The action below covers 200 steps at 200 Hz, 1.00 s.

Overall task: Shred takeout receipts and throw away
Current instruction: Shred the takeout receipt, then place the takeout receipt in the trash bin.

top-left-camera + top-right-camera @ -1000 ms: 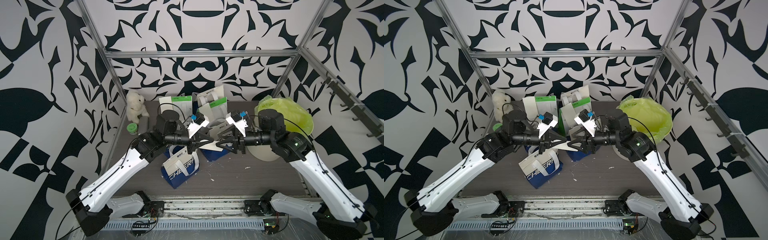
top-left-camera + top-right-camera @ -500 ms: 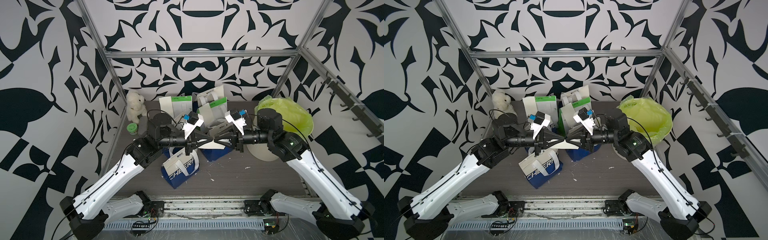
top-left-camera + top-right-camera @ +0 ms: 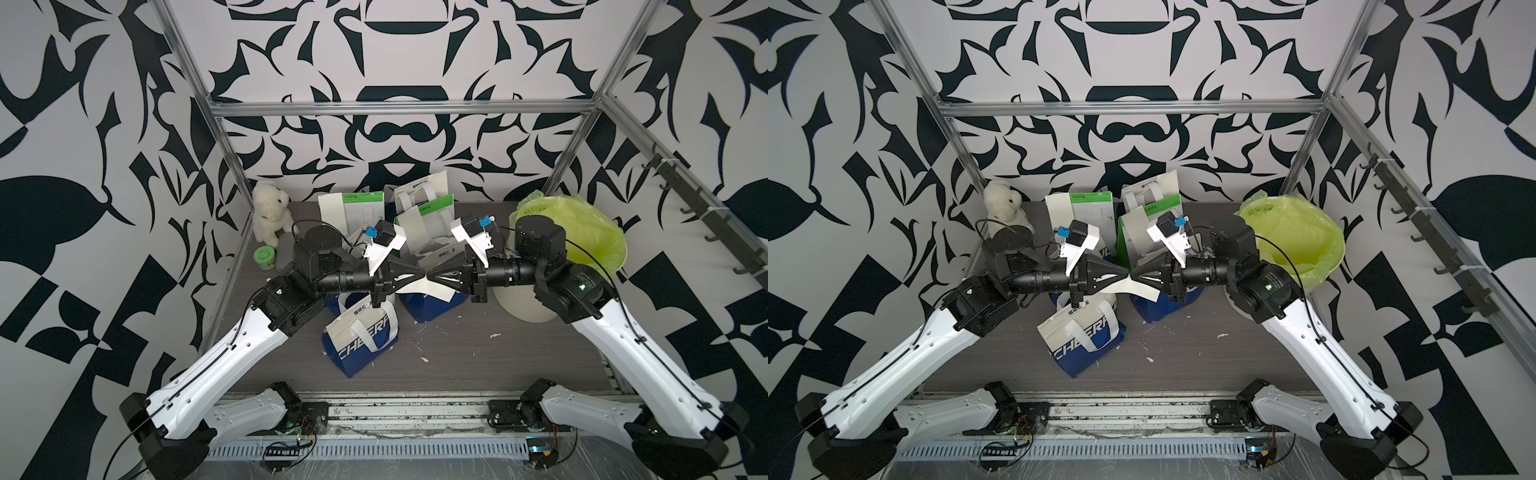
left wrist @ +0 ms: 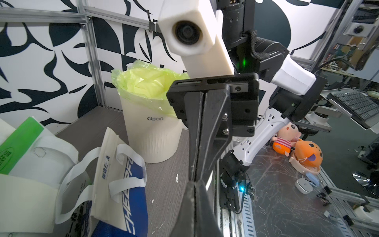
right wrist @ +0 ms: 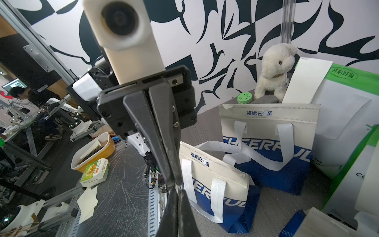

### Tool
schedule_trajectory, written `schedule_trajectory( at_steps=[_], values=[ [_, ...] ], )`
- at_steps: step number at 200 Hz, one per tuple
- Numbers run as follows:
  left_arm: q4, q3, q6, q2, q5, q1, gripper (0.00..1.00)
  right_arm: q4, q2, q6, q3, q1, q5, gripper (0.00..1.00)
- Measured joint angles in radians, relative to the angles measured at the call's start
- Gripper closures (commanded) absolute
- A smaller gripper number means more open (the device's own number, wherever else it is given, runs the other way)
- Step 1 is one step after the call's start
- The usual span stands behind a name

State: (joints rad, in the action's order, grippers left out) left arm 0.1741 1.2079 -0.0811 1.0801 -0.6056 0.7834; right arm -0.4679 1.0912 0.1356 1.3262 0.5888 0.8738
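Left jaws pinched shut on the thin cream-white paper receipt (image 3: 432,291), held in the air over the blue-and-white handled fabric bags (image 3: 361,336). Right jaws shut on the same slip, tip to tip with the left, likely set to tear it. White bin with yellow-green liner (image 3: 521,305) stands at right. Grey worktop (image 3: 478,361) littered with scraps; black-and-white patterned walls.

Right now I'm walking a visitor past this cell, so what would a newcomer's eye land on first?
The left gripper and right gripper meet tip to tip above mid-table, both shut on one cream receipt over the blue-and-white bags. Next come the white bin with its lime-green liner at the far right corner, and the white plush animal at the far left corner.
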Motion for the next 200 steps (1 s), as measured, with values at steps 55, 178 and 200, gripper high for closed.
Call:
schedule_trajectory(
  at_steps=[55, 178, 200],
  values=[
    [-0.078, -0.056, 0.048, -0.007, 0.115, 0.029, 1.00, -0.050, 0.130, 0.148, 0.006, 0.002, -0.239, 1.00],
    [-0.138, -0.066, 0.093, -0.190, 0.223, 0.055, 1.00, -0.344, 0.336, 0.198, 0.301, -0.188, -0.552, 1.00],
    [-0.122, -0.066, 0.093, -0.153, 0.236, 0.055, 1.00, -0.393, 0.331, 0.178, 0.413, -0.274, -0.612, 1.00]
  ],
)
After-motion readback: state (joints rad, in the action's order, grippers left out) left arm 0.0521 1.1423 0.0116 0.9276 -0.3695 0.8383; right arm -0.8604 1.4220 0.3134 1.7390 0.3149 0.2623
